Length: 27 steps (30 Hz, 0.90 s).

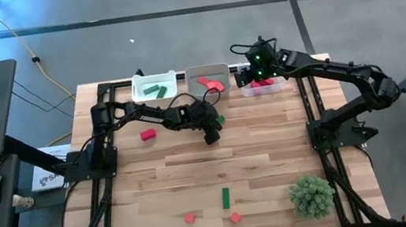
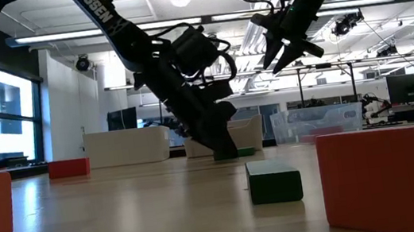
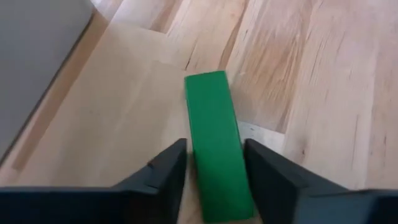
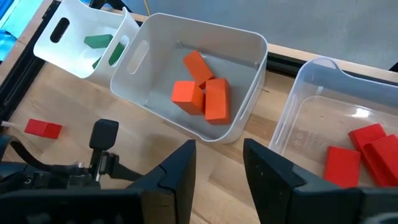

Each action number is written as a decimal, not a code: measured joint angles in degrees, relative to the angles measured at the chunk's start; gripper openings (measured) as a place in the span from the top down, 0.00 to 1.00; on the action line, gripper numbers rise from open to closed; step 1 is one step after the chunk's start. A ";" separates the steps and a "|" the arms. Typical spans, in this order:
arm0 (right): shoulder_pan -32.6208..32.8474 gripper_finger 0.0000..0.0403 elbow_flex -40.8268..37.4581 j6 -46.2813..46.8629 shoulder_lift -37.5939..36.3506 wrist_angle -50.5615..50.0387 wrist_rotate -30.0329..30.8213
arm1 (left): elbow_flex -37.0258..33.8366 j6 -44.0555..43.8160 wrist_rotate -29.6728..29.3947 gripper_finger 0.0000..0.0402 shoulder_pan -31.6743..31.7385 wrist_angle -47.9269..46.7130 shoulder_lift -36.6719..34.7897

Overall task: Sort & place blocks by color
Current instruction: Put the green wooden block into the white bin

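A: Where are the arms?

B: The left gripper (image 1: 212, 130) is down on the tabletop (image 1: 256, 154), just in front of the middle tray (image 1: 206, 72). Its fingers (image 3: 163, 174) straddle a green bar (image 3: 214, 143) that lies flat on the wood. The bar sits between them, but I cannot tell whether they already pinch it. The right gripper (image 1: 254, 66) hovers over the back trays with nothing between its part-open fingers (image 4: 177, 168).

A: And the blocks?

B: The left tray (image 4: 74, 37) holds green pieces, the middle tray holds salmon ones, and the right tray (image 4: 311, 118) holds red ones. Loose blocks remain: a red one (image 1: 148, 135) near the left arm, and a second green bar (image 1: 226, 198) with two small reddish cubes (image 1: 190, 218) near the front edge, beside a bushy plant ball (image 1: 312, 195).

A: Which step is this?

B: It looks like the pick of a green bar. Next, the fingers need a firm hold; then a lift and a carry to the left tray.
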 joint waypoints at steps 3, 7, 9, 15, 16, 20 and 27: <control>-0.02 0.69 0.00 -0.16 0.00 0.00 0.02 | 0.00 0.96 -0.34 0.78 -0.09 -0.10 -0.02; 0.00 0.69 0.00 -0.63 0.00 0.00 0.04 | 0.00 0.96 0.45 0.82 0.05 -0.07 -0.04; 0.00 0.69 0.00 -0.70 0.00 0.00 0.04 | 0.02 0.96 1.69 0.82 0.13 -0.23 -0.06; 0.00 0.69 0.00 -0.76 0.00 0.00 0.01 | -0.03 1.43 2.28 0.82 0.52 -5.29 -1.94; 0.00 0.69 0.00 -0.76 0.00 0.00 0.01 | -0.09 1.46 2.31 0.82 0.71 -6.18 -2.41; 0.09 0.69 0.00 -0.77 0.00 0.00 -0.02 | -0.19 1.55 2.75 0.82 1.74 -8.84 -4.99; 0.09 0.69 0.00 -1.20 0.00 0.00 -0.11 | -0.11 4.70 1.74 0.82 4.43 -12.69 -12.94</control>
